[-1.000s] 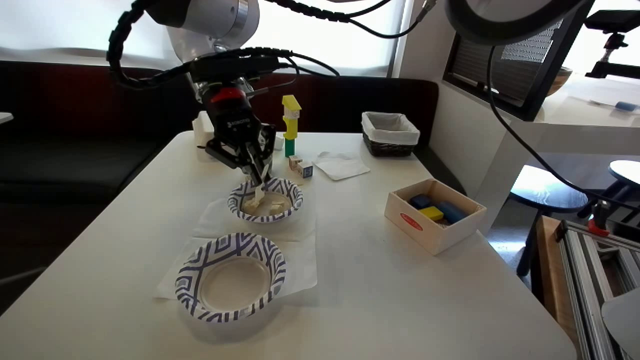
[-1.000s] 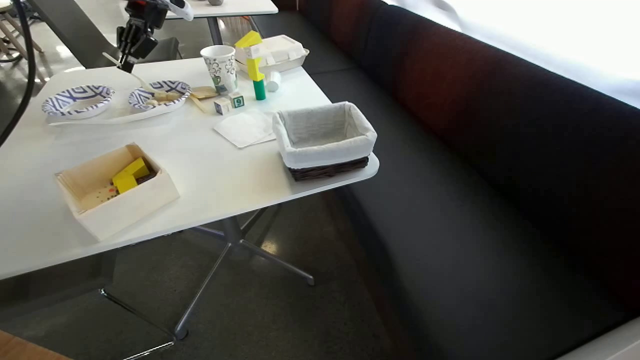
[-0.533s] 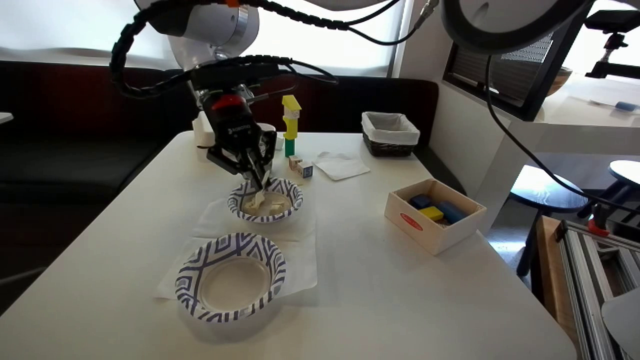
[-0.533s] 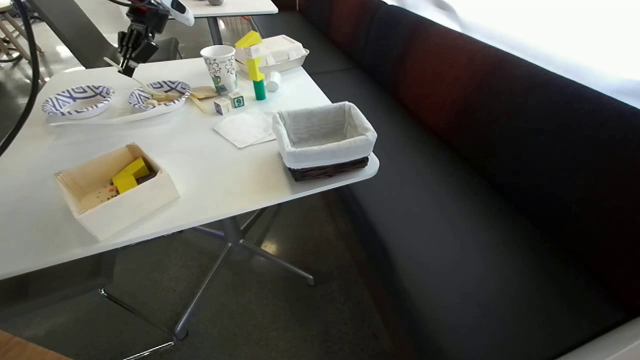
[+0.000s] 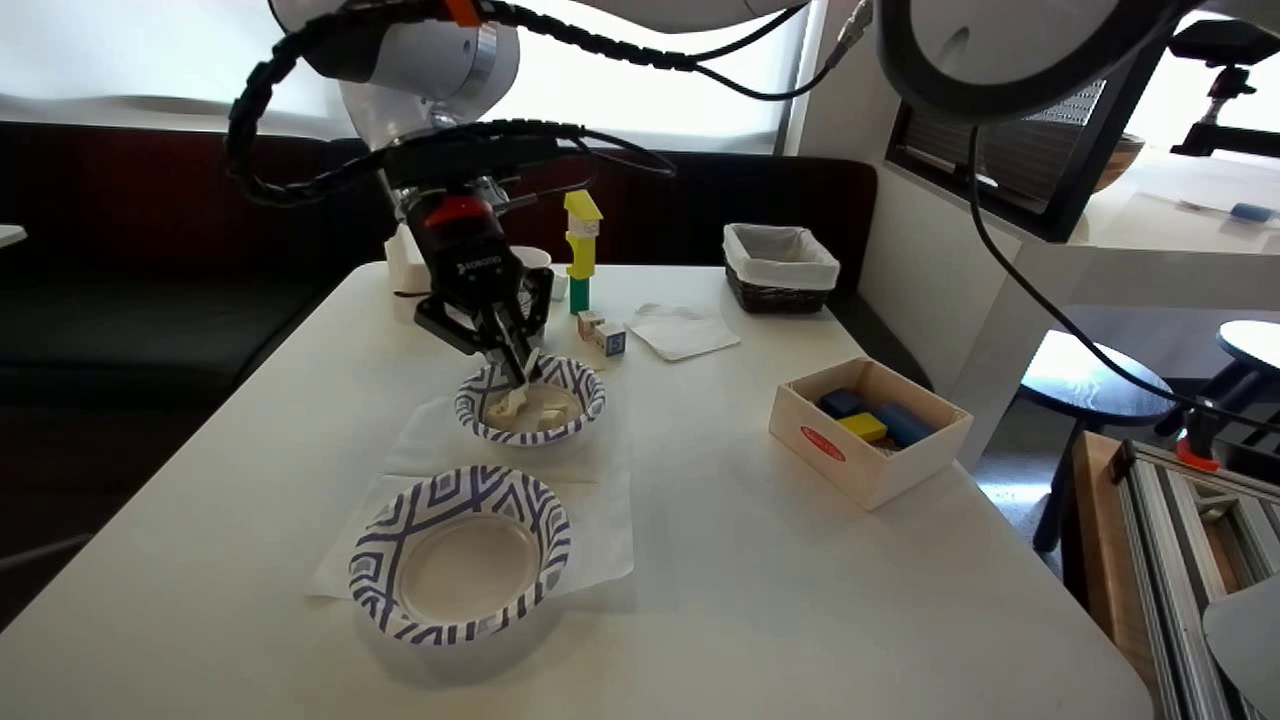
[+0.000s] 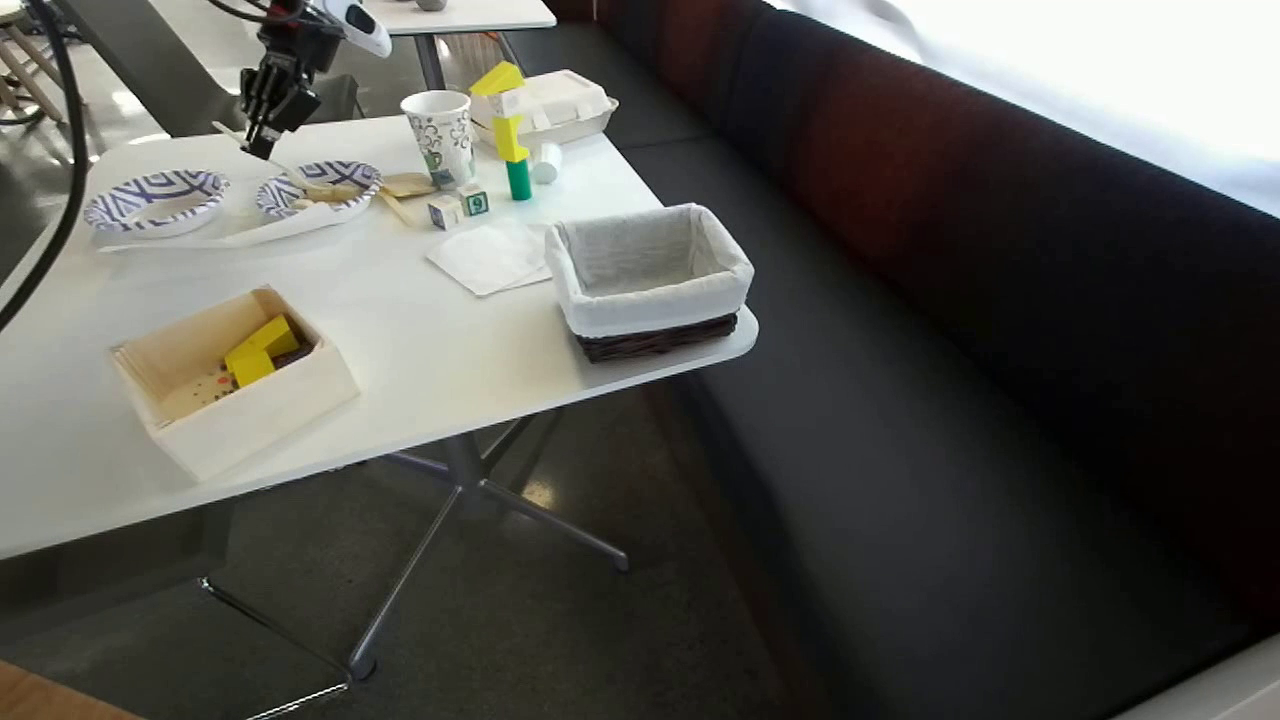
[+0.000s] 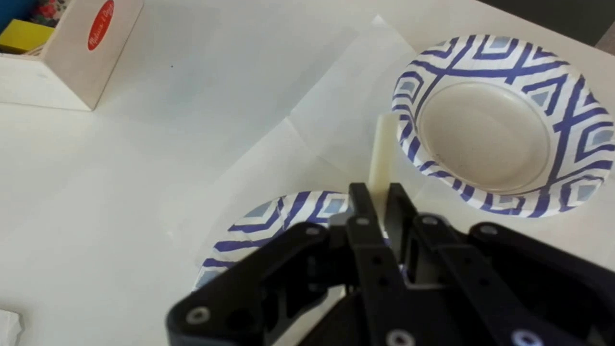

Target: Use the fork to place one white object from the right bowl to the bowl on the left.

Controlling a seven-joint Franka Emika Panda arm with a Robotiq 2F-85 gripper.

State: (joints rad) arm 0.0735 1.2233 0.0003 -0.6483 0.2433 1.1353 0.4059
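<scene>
My gripper (image 5: 522,376) is shut on the pale fork, whose handle (image 7: 383,149) sticks up between the fingertips in the wrist view. In an exterior view the gripper (image 6: 259,152) holds the fork (image 6: 287,174) slanted, its lower end in the right bowl (image 6: 275,196). This blue-patterned paper bowl (image 5: 530,437) holds several off-white pieces (image 5: 553,414). The fork's tines touch or lie among the pieces; whether one is pierced I cannot tell. The left bowl (image 6: 158,186), same pattern, is empty and also shows in an exterior view (image 5: 465,568) and the wrist view (image 7: 485,137).
A paper cup (image 6: 440,135), a yellow and green block tower (image 5: 580,250) and letter blocks (image 5: 609,340) stand near the right bowl. Napkins (image 5: 683,330), a lined basket (image 5: 780,258), a takeout box (image 6: 555,105) and a wooden box (image 5: 820,455) are on the table.
My gripper has moved slightly down toward the right bowl with the fork in it. The fork handle sits a little lower. The bowls have hardly moved.
</scene>
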